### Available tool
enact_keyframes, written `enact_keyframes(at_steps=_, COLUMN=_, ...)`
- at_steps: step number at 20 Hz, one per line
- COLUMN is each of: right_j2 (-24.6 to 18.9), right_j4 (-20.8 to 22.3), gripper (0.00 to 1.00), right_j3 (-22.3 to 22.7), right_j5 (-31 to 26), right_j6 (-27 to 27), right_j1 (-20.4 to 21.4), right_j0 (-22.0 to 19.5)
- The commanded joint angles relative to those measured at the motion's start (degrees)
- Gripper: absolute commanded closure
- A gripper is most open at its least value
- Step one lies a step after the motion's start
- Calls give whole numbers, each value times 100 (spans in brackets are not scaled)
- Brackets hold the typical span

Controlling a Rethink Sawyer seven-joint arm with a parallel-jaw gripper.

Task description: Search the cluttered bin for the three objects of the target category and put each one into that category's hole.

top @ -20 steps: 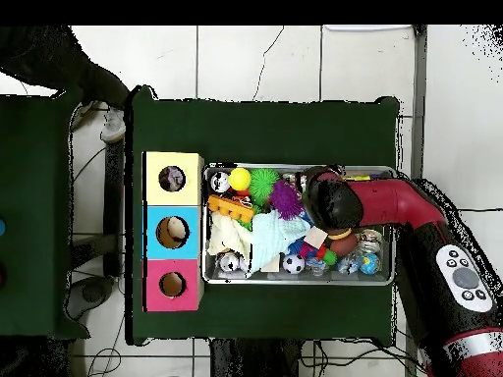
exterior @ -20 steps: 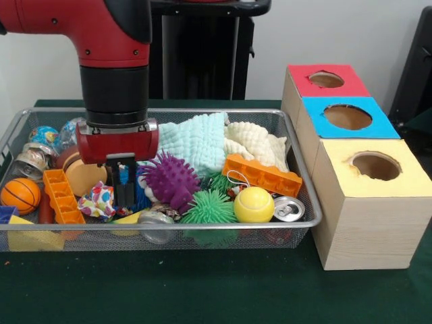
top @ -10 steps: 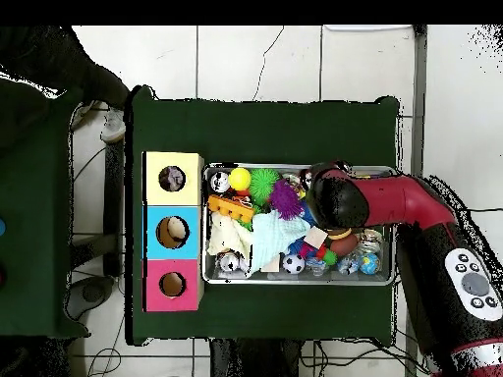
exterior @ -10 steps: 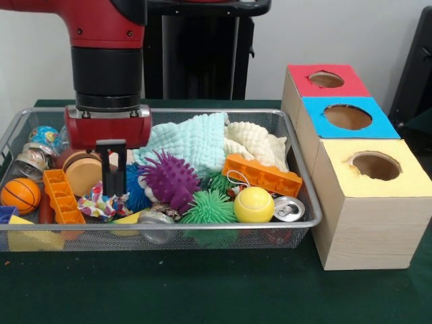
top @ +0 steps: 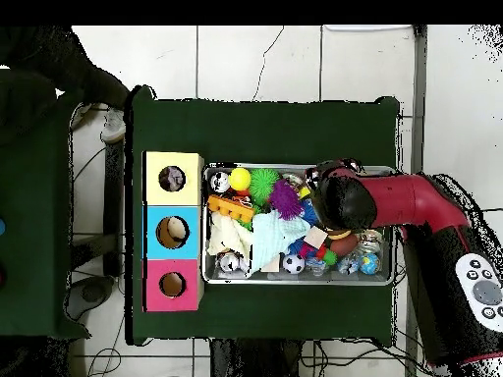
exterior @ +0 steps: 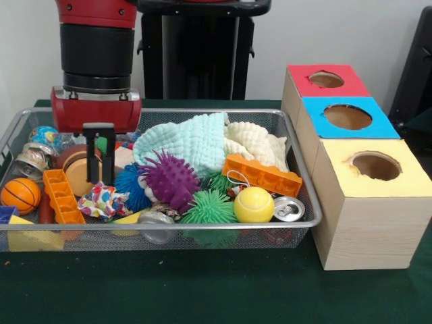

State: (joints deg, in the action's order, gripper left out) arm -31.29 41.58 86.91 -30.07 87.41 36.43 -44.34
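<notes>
The bin (exterior: 307, 202) on the table is full of toys: a purple ball (exterior: 170, 179), a green ball (exterior: 209, 208), a yellow ball (exterior: 254, 204), a can (exterior: 289, 208) and cloths (exterior: 196, 138). The gripper (exterior: 99, 177) hangs over its left part, fingers together, holding nothing. The boxes (exterior: 368, 202) beside it have three holes.

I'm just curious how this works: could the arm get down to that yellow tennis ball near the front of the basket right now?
Probably yes. The tennis ball lies on top of the pile with nothing over it, though the end effector hangs well off to one side and must travel across the basket.
</notes>
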Motion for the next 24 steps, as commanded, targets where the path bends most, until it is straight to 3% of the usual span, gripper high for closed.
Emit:
enact_keyframes(at_steps=1, right_j2=-227, right_j4=587, gripper=0, right_j3=300, right_j5=-931, right_j6=-2357, right_j1=-125, right_j0=-182)
enact_keyframes(at_steps=11, right_j2=-222, right_j4=607, gripper=0, right_j3=371, right_j5=-727, right_j6=-2121, right_j1=-191, right_j0=-224)
enact_keyframes(at_steps=17, right_j2=-114, right_j4=807, gripper=0, right_j3=422, right_j5=-413, right_j6=-1936, right_j1=-457, right_j0=-256)
enact_keyframes(at_steps=21, right_j2=361, right_j4=1470, gripper=0, right_j3=597, right_j5=373, right_j6=-1114, right_j1=-481, right_j0=169)
enact_keyframes(at_steps=24, right_j2=642, right_j4=1606, gripper=0, right_j3=801, right_j5=730, right_j6=-416, right_j1=-464, right_j0=464)
